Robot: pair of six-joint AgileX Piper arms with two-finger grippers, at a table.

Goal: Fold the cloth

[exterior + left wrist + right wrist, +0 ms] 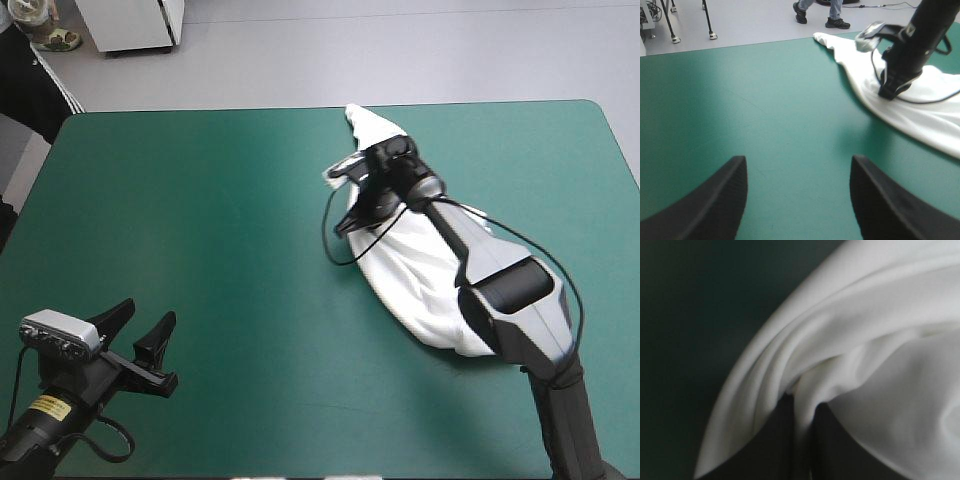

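Nearest, at the table's (200, 200) seven o'clock corner, the left gripper (148, 312) hangs released, spread wide over bare teal-green surface. The T-shirt (420, 270) lies at its two o'clock, well apart. It is a long crumpled band whose axis runs from five to eleven o'clock across the table's right half, its far tip near the far edge. The right gripper (350, 197) is clenched on a fold at the band's left border, toward its far end. The right arm is therefore the nearer one; the left would have to cross open table to reach the T-shirt.
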